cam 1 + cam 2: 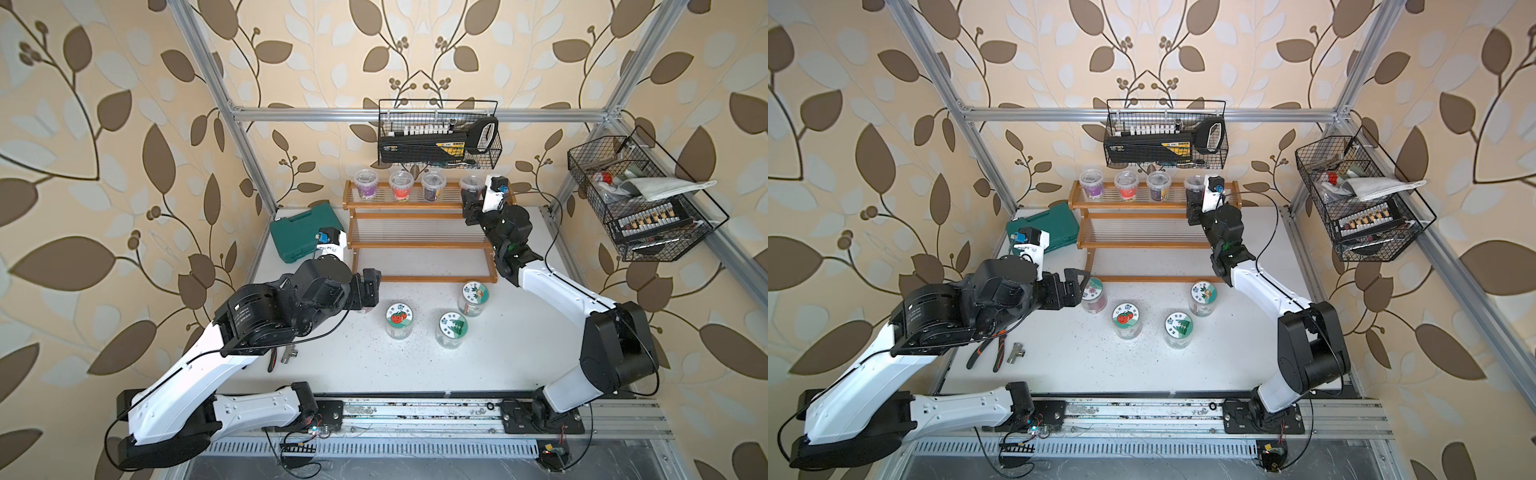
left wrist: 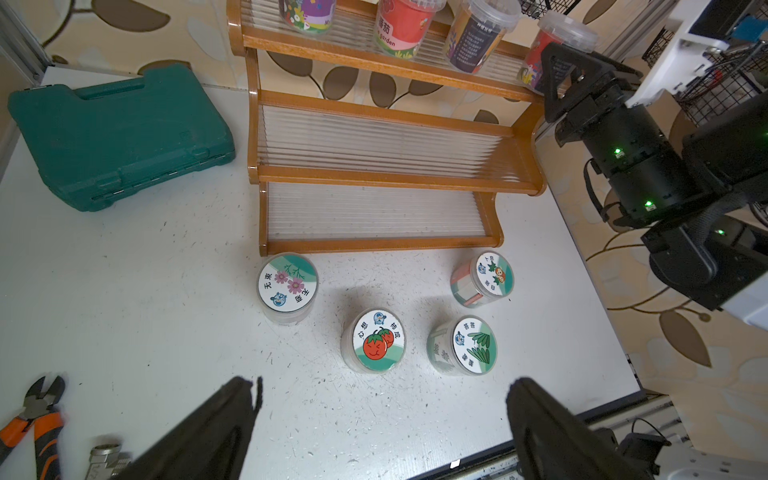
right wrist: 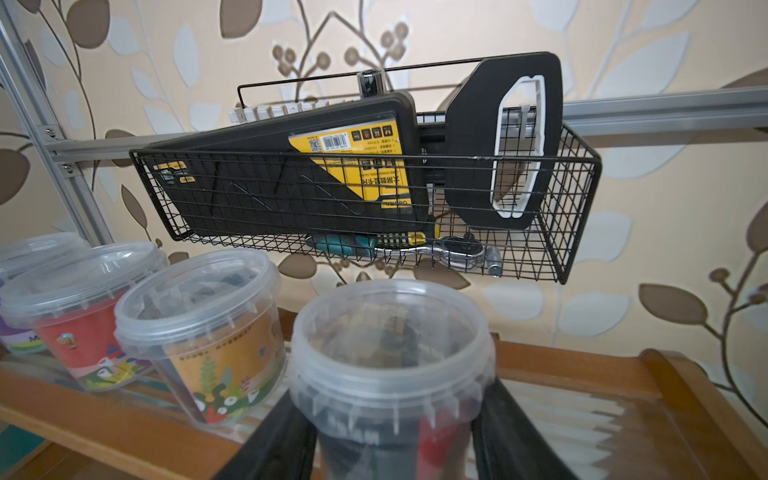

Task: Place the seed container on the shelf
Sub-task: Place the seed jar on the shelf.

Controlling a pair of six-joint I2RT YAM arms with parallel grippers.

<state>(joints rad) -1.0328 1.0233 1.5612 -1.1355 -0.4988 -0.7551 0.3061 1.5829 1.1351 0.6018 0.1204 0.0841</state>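
On the top tier of the shelf (image 1: 415, 246), at its right end, the seed container (image 3: 390, 365) stands upright, last in a row of tubs (image 3: 199, 332). The right gripper (image 3: 392, 415) flanks its body closely; whether it clamps or stands just clear cannot be told. The left gripper (image 2: 384, 390) hangs wide open and empty above the table (image 1: 332, 365).

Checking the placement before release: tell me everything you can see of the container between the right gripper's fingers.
The seed container is a clear plastic tub with a ribbed clear lid, wider at the rim than the body, its label dark and red. It stands upright on the shelf's top tier, rightmost of four. The right gripper's black fingers flank its body; whether they press it cannot be told.
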